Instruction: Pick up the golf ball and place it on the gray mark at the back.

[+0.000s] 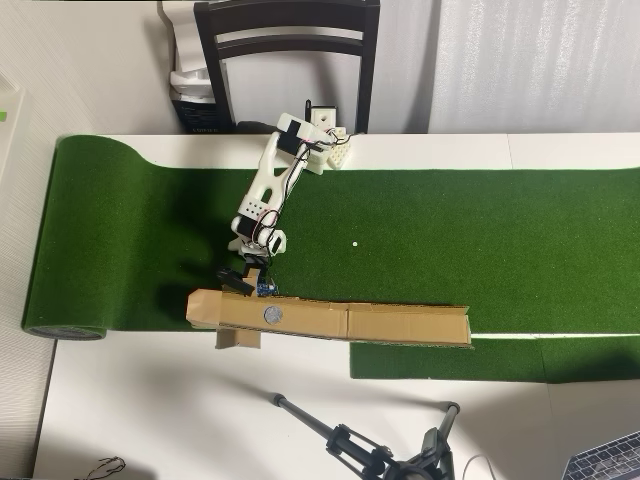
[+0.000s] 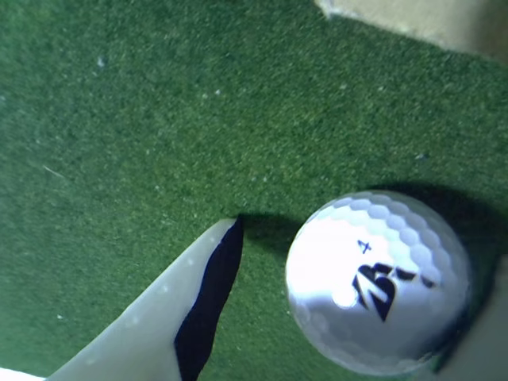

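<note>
In the wrist view the white dimpled golf ball [image 2: 377, 282] with a dark printed marking sits on the green turf between my fingers. My gripper [image 2: 365, 250] is open around it. The left finger [image 2: 198, 309] stands a small gap away from the ball, and the other finger just shows at the right edge. In the overhead view my gripper [image 1: 247, 279] is low over the turf beside the brown cardboard strip [image 1: 400, 322], and the ball is hidden under it. The round gray mark [image 1: 272, 314] lies on the strip just below the gripper.
The green turf mat [image 1: 450, 230] covers the table and has a tiny white dot [image 1: 354, 243] on it. The arm's base [image 1: 322, 140] stands at the top, in front of a dark chair [image 1: 290, 40]. A tripod [image 1: 380, 455] lies at the bottom.
</note>
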Robot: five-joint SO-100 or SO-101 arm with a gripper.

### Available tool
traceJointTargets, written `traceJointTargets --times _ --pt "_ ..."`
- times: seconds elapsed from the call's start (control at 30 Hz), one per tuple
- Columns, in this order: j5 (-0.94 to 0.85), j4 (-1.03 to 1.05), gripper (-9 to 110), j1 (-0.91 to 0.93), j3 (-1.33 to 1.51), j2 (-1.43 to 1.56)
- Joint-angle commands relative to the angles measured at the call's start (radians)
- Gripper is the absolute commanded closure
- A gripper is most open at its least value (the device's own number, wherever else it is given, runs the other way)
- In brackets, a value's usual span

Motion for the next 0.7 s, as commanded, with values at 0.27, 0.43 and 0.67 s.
traceJointTargets --times 0.27,0.43,0.67 --pt "0.006 -0.015 59 0.017 -0.026 0.048" --pt "0.006 -0.015 59 0.032 -0.028 0.049" --pt "0.006 -0.015 60 0.043 -0.028 0.049"
